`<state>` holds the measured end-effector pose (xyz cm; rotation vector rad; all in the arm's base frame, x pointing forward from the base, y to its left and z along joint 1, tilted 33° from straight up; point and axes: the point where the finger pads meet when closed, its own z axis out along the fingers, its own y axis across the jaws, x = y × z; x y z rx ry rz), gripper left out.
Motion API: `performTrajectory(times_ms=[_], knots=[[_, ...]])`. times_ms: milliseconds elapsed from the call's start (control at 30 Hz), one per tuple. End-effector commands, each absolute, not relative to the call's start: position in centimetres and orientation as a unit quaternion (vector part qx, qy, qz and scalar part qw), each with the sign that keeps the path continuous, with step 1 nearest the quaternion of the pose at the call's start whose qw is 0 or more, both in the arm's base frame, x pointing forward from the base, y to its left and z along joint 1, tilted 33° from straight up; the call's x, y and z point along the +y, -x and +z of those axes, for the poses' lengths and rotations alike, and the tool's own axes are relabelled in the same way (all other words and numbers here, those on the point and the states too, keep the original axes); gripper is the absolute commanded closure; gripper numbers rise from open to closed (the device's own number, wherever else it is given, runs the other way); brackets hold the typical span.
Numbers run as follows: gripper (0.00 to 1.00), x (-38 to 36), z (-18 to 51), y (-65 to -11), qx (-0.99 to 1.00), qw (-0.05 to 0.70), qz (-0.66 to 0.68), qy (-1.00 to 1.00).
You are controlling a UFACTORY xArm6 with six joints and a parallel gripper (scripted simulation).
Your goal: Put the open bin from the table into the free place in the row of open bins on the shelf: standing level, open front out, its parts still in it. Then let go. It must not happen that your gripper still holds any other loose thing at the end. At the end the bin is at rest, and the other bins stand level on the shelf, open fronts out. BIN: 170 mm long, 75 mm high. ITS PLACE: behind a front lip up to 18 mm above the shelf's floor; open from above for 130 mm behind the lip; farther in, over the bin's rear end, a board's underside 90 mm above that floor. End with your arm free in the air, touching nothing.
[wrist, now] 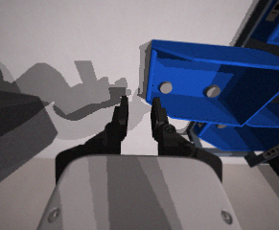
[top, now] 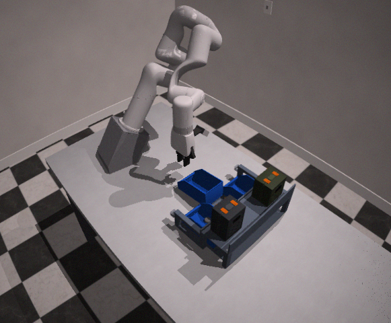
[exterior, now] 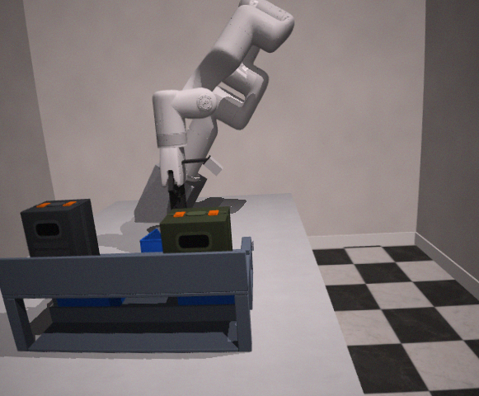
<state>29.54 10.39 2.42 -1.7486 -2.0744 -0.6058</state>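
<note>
The loose blue bin (top: 206, 192) (exterior: 149, 245) (wrist: 192, 105) stands about level on the table in front of the shelf (top: 258, 231) (exterior: 119, 275), its low open front toward the arm's base. Two round pale parts lie in it in the wrist view. My gripper (top: 186, 162) (exterior: 177, 205) (wrist: 140, 105) is partly open and empty, above and just off the bin's front end. Two other blue bins stand in the shelf, one at the left (top: 194, 217) and one at the right (top: 241, 183) in the top view. The free place between them is mostly hidden there.
A dark grey box (top: 226, 218) (exterior: 58, 234) and an olive green box (top: 269, 188) (exterior: 194, 228) stand on top of the shelf's rear part. The shelf's side walls rise at both ends of the row. The arm's base (top: 118, 149) stands behind the gripper.
</note>
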Motion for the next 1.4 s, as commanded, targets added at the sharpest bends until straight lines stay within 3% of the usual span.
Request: performTrajectory(times_ms=[0, 1367], knots=[[0.67, 10.4, 2.6, -30.0, -0.734, 0.179, -0.215, 0.619], [0.67, 10.4, 3.0, -31.3, -0.734, 0.179, -0.215, 0.619]])
